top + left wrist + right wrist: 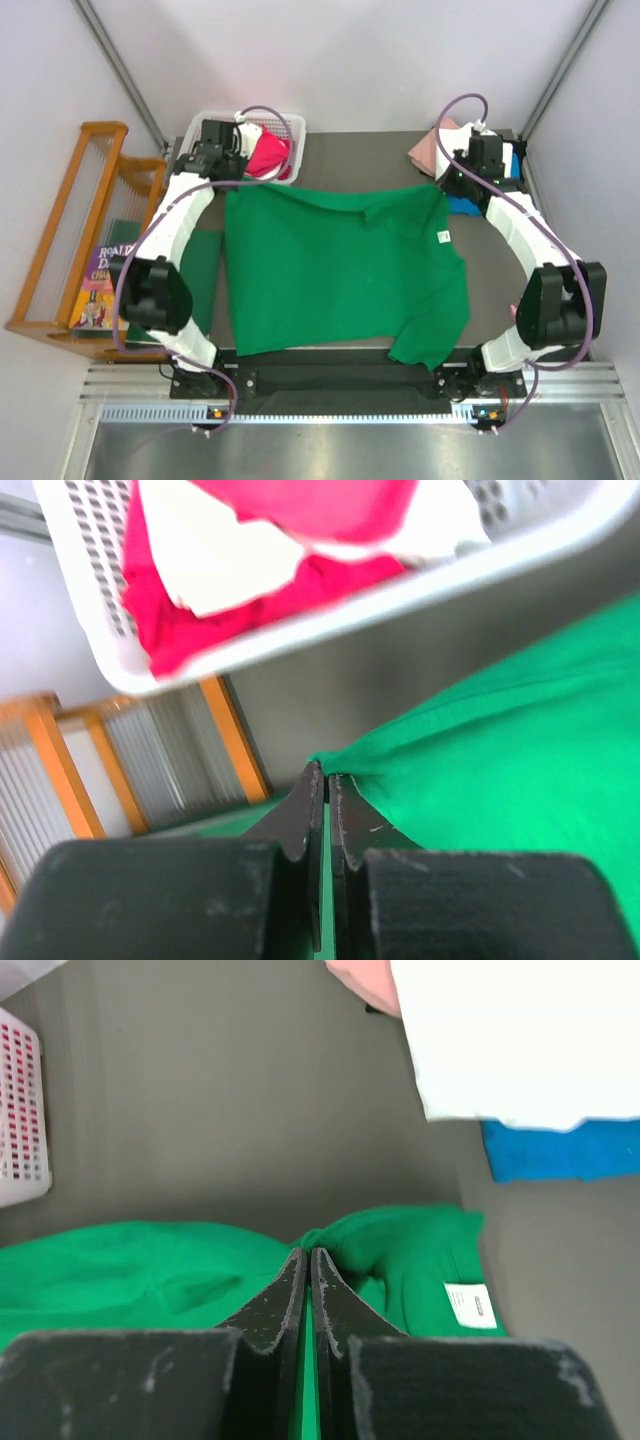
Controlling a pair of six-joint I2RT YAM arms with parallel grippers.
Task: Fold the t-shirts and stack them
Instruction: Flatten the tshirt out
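1. One bright green cloth t-shirt (340,270) hangs from both grippers, not folded yet.
2. My left gripper (327,780) and right gripper (308,1255) pinch its far edge, shut tight.
3. Red tees (268,158) wait in the white plastic basket (298,135).

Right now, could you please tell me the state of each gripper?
Left gripper: shut on the bright green cloth t-shirt, at its corner.
Right gripper: shut on the same t-shirt's far edge.

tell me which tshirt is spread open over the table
The green t-shirt. The red t-shirt sits bunched in the white basket; the pink t-shirt and blue t-shirt lie piled at the far right.
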